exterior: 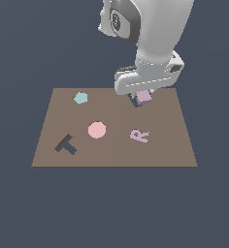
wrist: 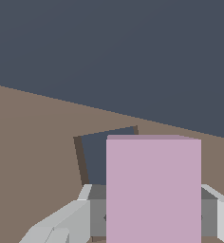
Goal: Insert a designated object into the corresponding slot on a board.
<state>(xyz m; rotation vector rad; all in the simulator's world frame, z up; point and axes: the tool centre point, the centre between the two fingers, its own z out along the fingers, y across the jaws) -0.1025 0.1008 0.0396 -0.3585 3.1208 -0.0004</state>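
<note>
Plain dark blue-grey ground fills the background of both views, and one flat brown oblong board [exterior: 114, 145] lies on it. One white arm comes down from the top of the exterior view, and its end effector [exterior: 141, 98] hangs low over the far edge of the board, toward the exterior view's right. It is closed on the one lilac block [exterior: 144, 96]; in the wrist view the block [wrist: 153, 190] fills the foreground with a grey finger [wrist: 97, 216] pressed against each side.

Counted on the board: one pale teal pentagon [exterior: 80, 98] near the far corner on the exterior view's left, one pink disc [exterior: 97, 130] near the middle, one lilac letter R [exterior: 139, 135] to the exterior view's right of the disc, and one dark T-shaped cut-out [exterior: 66, 144] near the front on the exterior view's left.

A second cut-out, the dark slanted rectangular slot [wrist: 99, 156], shows in the wrist view just behind the block, with much of it covered by the block. In the exterior view only a dark sliver of it [exterior: 135, 101] peeks out beside the block. Whether the block touches the board cannot be told. The arm's upper part is cut off by the exterior view's top edge.
</note>
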